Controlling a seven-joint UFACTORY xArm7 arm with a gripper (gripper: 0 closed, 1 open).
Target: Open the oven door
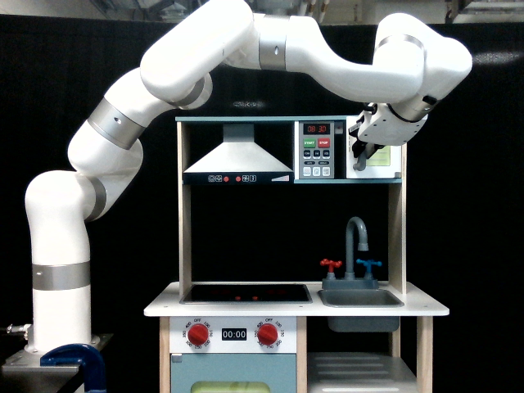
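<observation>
The oven door (381, 160) is the small white door with a pale yellow-green window at the top right of the toy kitchen, right of the keypad panel (315, 152). Its left edge stands a little out from the cabinet, so it looks slightly ajar, hinged on the exterior view's right. My gripper (360, 154) hangs from the white wrist in front of the door's left edge. Its dark fingers are closed around the grey vertical handle (354, 164), which they partly hide.
A grey range hood (237, 160) sits left of the keypad under the top shelf. Below are a stovetop (246, 292), a sink (360, 299) with a grey faucet (356, 237), red knobs and a pale blue lower door (233, 381). Wooden posts frame the unit.
</observation>
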